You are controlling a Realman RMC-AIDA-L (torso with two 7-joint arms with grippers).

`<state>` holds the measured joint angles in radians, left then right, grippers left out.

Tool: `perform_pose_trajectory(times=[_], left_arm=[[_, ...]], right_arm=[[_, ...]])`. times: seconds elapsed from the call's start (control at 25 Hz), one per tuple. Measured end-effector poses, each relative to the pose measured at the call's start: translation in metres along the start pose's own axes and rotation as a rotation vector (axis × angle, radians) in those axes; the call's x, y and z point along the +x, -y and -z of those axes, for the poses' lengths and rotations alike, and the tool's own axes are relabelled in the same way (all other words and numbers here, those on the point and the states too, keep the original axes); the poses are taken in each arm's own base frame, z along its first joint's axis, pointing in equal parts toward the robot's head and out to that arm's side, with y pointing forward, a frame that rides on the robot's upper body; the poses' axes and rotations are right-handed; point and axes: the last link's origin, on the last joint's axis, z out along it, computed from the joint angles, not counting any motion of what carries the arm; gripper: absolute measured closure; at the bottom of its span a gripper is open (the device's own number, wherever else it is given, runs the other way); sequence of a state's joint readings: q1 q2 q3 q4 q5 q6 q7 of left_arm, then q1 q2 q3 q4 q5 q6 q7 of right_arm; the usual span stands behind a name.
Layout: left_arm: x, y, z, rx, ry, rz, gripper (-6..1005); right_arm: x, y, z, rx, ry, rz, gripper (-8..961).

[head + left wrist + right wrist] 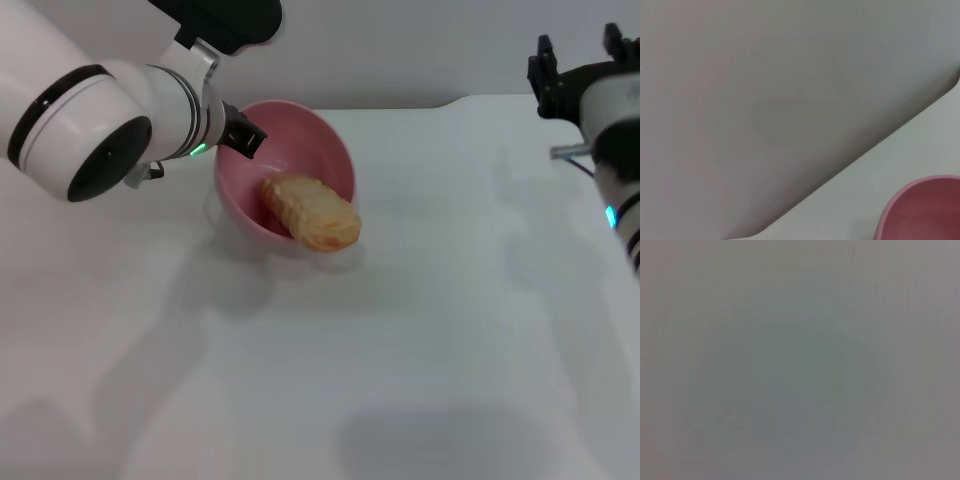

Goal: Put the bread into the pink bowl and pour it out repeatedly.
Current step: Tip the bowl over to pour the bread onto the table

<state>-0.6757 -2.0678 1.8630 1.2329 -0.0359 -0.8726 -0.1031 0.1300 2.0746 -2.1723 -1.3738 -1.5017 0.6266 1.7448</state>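
My left gripper sits upper left of the head view, arm bent across; my right gripper is raised at upper right, fingers apart.

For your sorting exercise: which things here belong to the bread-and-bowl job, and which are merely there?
Belong to the job:
- bread, sliding out over the bowl's rim
- pink bowl, tipped on its side
- left gripper, holding the bowl's rim

Merely there:
- white table
- right gripper, parked far right

Glossy pink bowl holding tan-orange bread with pale cream stripes, on a plain white table; white left arm with black bands, black joint cap and green light.
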Motion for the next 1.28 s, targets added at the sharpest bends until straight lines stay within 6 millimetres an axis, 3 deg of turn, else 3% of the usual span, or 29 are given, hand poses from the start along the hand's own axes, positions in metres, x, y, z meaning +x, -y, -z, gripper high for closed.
perform_pose_trajectory(times=[0.36,0.64,0.92,1.28], left_arm=[[-0.004,0.000,-0.002,0.000,0.013,0.002,956],[-0.006,0.000,-0.005,0.001,0.022,-0.013,956],[-0.006,-0.001,-0.006,-0.004,0.025,-0.018,957],[-0.007,-0.006,-0.006,-0.017,0.034,-0.010,957]], right_arm=[[-0.029,0.017,-0.023,-0.207,-0.148,-0.189,300],[-0.038,0.040,-0.032,-0.303,-0.168,-0.172,296],[-0.023,0.069,-0.029,-0.203,-0.054,-0.151,291],[0.012,0.078,-0.013,0.131,0.147,0.014,285]])
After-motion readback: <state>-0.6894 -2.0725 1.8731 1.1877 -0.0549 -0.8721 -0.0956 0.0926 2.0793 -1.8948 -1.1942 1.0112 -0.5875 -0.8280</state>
